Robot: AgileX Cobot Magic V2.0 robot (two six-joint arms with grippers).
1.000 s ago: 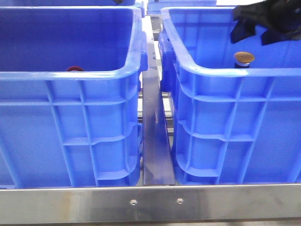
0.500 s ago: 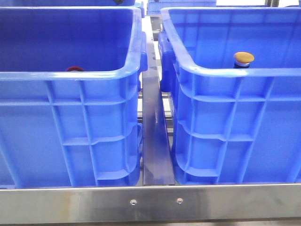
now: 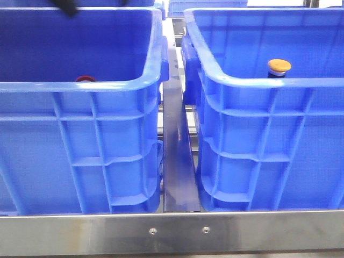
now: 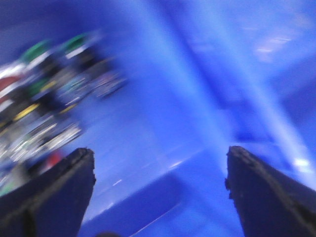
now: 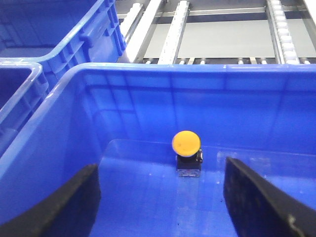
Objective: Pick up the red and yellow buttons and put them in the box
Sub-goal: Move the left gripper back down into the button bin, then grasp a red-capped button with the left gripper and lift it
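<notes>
Blue box (image 5: 59,128) holds upright yellow-capped button (image 5: 186,143); both grippers (image 5: 158,207) (image 4: 160,197) gape empty, left view blurred

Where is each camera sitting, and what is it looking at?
Front view: low before two blue crates, facing forward; left crate, right crate, only a dark bit of arm at top.
Left wrist view: on the left arm, blurred, over a pile of parts; left tool open.
Right wrist view: on the right arm, looking into the right crate; right tool open.
Shared: yellow button.
</notes>
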